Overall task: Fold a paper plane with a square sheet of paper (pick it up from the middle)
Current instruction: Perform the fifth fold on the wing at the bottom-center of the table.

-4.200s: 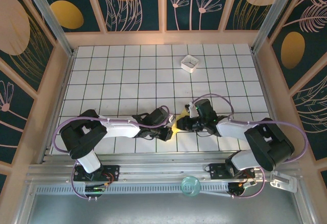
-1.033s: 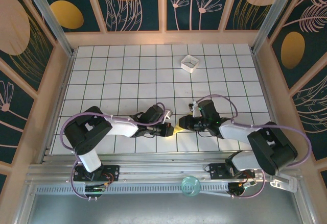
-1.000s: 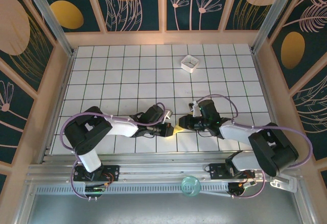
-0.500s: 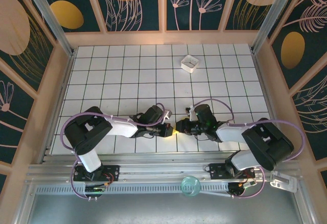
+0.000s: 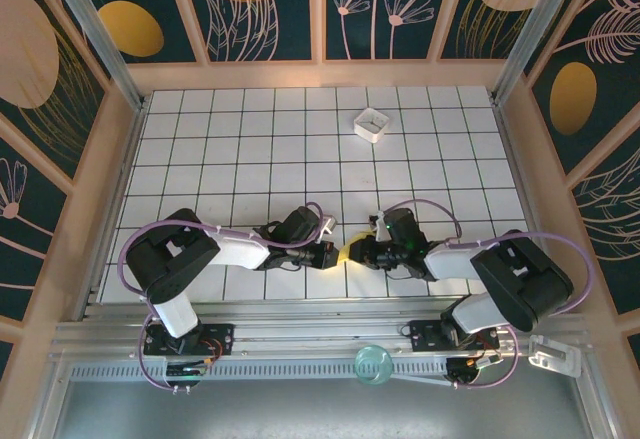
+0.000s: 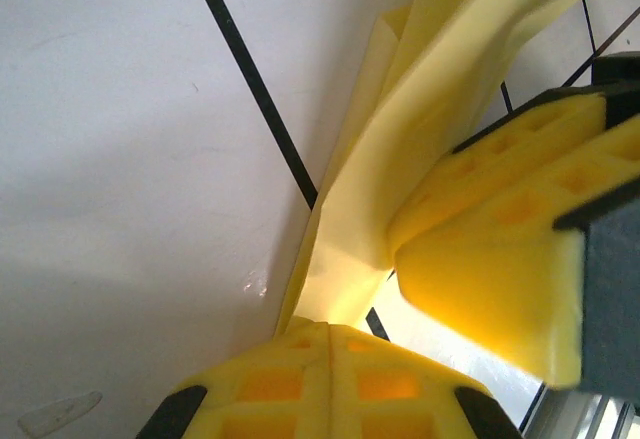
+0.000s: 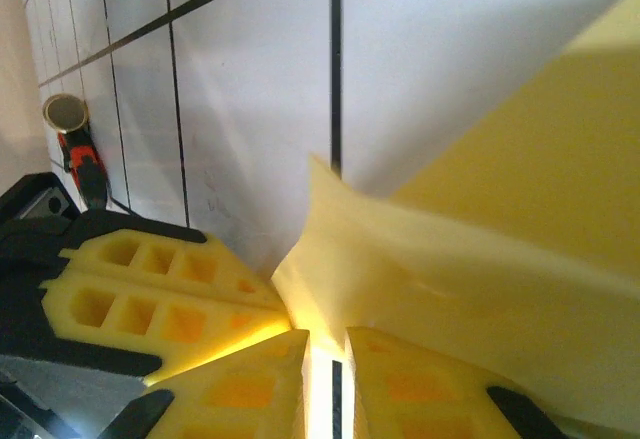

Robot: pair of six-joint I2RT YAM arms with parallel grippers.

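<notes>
Holding steady at lower centre-left of the top view, L gripper [image 5: 329, 255] hasn't budged over the last sec. Its jaws are fully closed. Its wrist cam shows the pads [image 6: 300, 389] pressed together w/ the lower edge of the sheet of paper [image 5: 349, 248] running down into them, so it's pinched on the paper. Paper itself sits lower centre, btwn the two grippers, low over the white grid table [image 5: 250, 139]. It's already folded into layers and stands up as a creased flap, not flat.

Just right of it, R gripper [image 5: 360, 255] is what changed. A sec ago it sat a bit higher in frame; now it's dropped level w/ L, nearly nose to nose, and a yellow arc of paper shows btwn them. Its jaws have been narrowing. Wrist cam shows a thin slit left btwn the pads [image 7: 230, 389], w/ the paper edge dipping toward it; can't tell if it's clamped yet.

Meaning, prob: R is taking a 2nd grip beside L's to pull or press the next crease. Plane looks approx mid-fold, not done.
</notes>
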